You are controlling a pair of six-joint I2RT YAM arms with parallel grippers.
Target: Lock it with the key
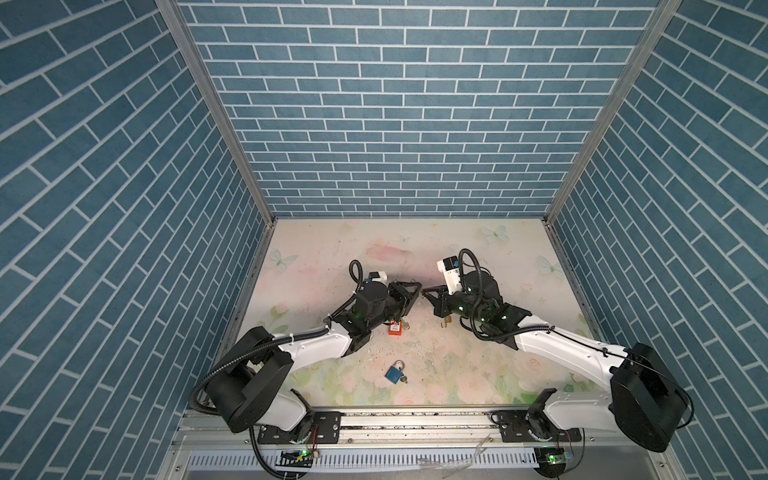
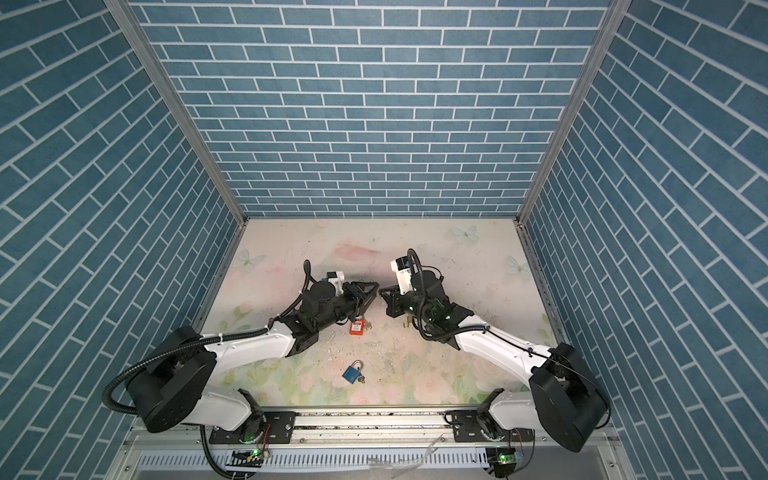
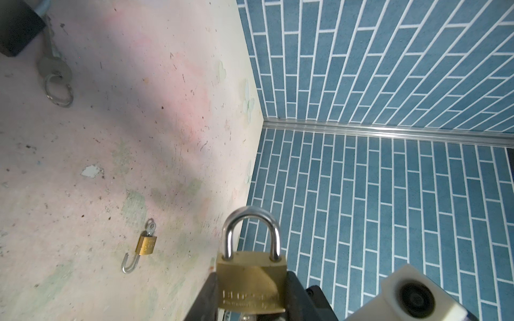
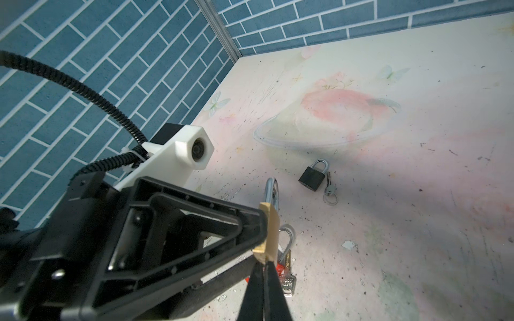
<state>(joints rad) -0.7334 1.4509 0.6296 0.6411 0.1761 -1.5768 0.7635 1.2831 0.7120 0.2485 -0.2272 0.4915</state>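
Note:
A brass padlock (image 3: 250, 280) with a silver shackle (image 3: 251, 225) sits between the black fingers of my left gripper (image 3: 251, 278), which is shut on its body. Both shackle legs stand in the body. It shows edge-on as the brass padlock (image 4: 271, 228) in the right wrist view. My right gripper (image 4: 264, 265) is shut, its tips pressed together right at the padlock's bottom end. Whether its key lies between them is hidden. In both top views the left gripper (image 1: 415, 291) and right gripper (image 1: 424, 294) meet tip to tip above the mat's middle.
A black padlock (image 4: 313, 178) with key and ring lies on the floral mat (image 1: 478, 257). A small brass padlock (image 3: 146, 244) lies with its shackle open. A red padlock (image 1: 394, 328) with keys lies under the left arm. A blue padlock (image 1: 394, 372) lies nearer the front rail.

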